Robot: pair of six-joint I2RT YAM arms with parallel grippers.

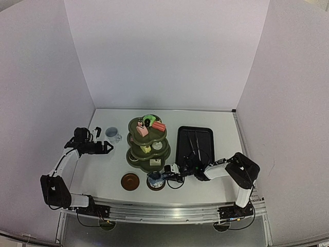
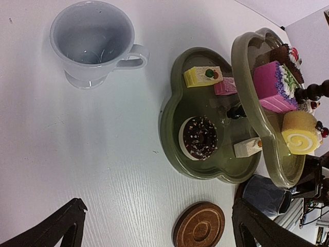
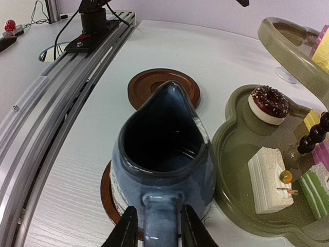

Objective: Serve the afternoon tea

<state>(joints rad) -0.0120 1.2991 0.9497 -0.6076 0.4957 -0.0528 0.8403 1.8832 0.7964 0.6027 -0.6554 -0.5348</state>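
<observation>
The dark blue cup [image 3: 162,154] stands upright on a brown coaster [image 3: 107,191] at the near edge of the tabletop [image 1: 103,175]. Its handle points straight into the right pincer [image 3: 158,212]. One finger stands on each side of the handle, close against it. Whether they are pinching the handle or only flanking it cannot be told. A second coaster [image 3: 162,85] lies bare just beyond the cup. The olive-green stand [image 3: 231,128] sits just beside the cup, with a chocolate doughnut [image 3: 268,103] and a white cake slice [image 3: 267,177] on its bottom tier.

The right arm [image 1: 226,167] reaches low and leftward across the near tabletop, its elbow raised near the right edge and its forearm nearly level.

The left pincer [image 2: 158,205] is spread wide and holds nothing, hanging above bare tabletop. The pale cup [image 2: 92,41] stands upright just beyond it, apart from both fingers, with its handle turned toward the stand. The left arm [image 1: 64,162] rises along the left side and bends inward, its wrist pointing toward the stand.
</observation>
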